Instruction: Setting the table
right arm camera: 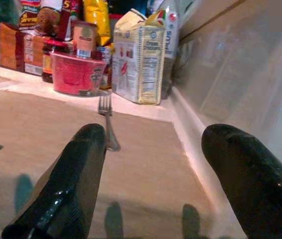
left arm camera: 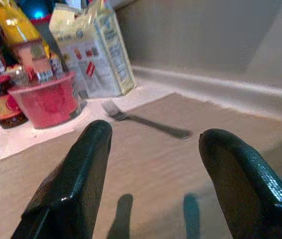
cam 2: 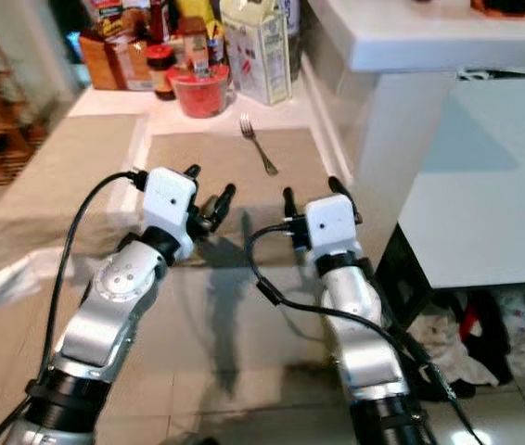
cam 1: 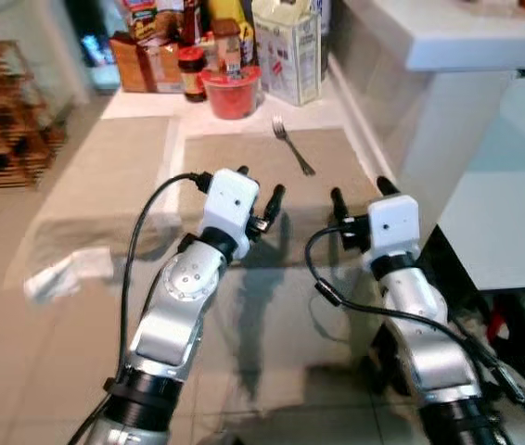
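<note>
A metal fork [cam 1: 292,146] lies on the tan placemat [cam 1: 235,162], toward its far right side, tines pointing away. Both grippers hover over the placemat's near edge, short of the fork. My left gripper [cam 1: 261,202] is open and holds nothing; in the left wrist view the fork [left arm camera: 146,122] sits beyond its fingers [left arm camera: 76,184]. My right gripper [cam 1: 363,193] is open too, nothing between its fingers; the right wrist view has the fork [right arm camera: 107,122] straight ahead on the mat.
A red bowl [cam 1: 232,91], jars, a carton [cam 1: 288,51] and snack packets crowd the table's far end. A white wall and counter [cam 1: 448,42] run along the right. A second placemat [cam 1: 105,176] lies left; a wooden rack [cam 1: 3,120] stands beyond it.
</note>
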Tool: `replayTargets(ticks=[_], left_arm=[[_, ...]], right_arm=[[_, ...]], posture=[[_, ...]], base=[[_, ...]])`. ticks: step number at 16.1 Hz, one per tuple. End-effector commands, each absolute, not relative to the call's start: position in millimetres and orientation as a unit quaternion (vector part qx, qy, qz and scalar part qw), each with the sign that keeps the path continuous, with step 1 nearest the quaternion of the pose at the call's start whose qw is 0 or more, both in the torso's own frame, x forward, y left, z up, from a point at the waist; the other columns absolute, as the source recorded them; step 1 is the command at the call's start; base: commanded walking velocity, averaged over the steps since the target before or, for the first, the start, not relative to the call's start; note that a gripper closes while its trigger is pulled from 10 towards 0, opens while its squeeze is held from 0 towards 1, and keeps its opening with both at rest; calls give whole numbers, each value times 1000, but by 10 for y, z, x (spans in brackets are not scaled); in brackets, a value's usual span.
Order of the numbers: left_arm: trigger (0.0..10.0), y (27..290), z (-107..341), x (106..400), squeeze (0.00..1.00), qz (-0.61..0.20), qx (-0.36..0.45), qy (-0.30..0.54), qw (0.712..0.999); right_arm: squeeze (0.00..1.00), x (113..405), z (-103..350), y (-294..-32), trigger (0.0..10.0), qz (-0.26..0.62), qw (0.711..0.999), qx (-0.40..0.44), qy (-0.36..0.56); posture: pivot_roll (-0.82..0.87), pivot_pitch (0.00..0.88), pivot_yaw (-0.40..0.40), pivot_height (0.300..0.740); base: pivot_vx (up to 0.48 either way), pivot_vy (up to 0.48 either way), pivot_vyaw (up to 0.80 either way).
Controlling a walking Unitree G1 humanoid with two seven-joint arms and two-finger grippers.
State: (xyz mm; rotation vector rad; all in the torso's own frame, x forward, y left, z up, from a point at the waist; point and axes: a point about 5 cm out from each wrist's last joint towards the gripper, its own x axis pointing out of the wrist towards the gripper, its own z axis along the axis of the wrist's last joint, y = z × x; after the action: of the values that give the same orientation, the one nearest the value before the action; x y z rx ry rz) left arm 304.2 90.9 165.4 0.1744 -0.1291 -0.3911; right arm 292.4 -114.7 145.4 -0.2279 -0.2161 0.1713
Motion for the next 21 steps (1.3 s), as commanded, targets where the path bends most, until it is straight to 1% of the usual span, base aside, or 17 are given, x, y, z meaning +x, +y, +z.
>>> replayTargets(ticks=[1, 4, 6, 10, 16, 18, 21], left_arm=[[10000, 868, 1673, 3047, 0, -192, 79, -62, 976], [10000, 877, 1674, 3049, 0, -189, 82, -63, 977], [10000, 885, 1681, 3058, 0, -184, 94, -66, 976], [10000, 881, 1686, 3061, 0, -188, 90, -65, 976], [10000, 860, 1685, 3051, 0, -190, 98, -65, 975], [10000, 855, 1681, 3047, 0, -191, 99, -63, 974], [10000, 845, 1672, 3040, 0, -193, 101, -61, 974]], right_arm=[[0, 2935, 1438, -1222, 10000, 80, 985, -118, -99], [0, 2939, 1429, -1216, 10000, 83, 985, -120, -96], [0, 2946, 1428, -1198, 10000, 85, 985, -119, -95], [0, 2971, 1440, -1178, 10000, 86, 984, -123, -93], [0, 2981, 1453, -1191, 10000, 87, 985, -113, -93], [0, 2982, 1447, -1189, 10000, 87, 986, -113, -89], [0, 2983, 1415, -1194, 10000, 76, 987, -113, -79]], posture=[[-2, 16, 39, 740], [-1, 17, 37, 740], [1, 18, 36, 740], [6, 18, 36, 740], [7, 23, 37, 740], [6, 25, 38, 740], [5, 27, 41, 740]], base=[[277, 394, 0], [276, 393, 0], [0, 0, 0], [0, 0, 0], [0, 0, 589], [0, -428, 584], [0, -429, 0]])
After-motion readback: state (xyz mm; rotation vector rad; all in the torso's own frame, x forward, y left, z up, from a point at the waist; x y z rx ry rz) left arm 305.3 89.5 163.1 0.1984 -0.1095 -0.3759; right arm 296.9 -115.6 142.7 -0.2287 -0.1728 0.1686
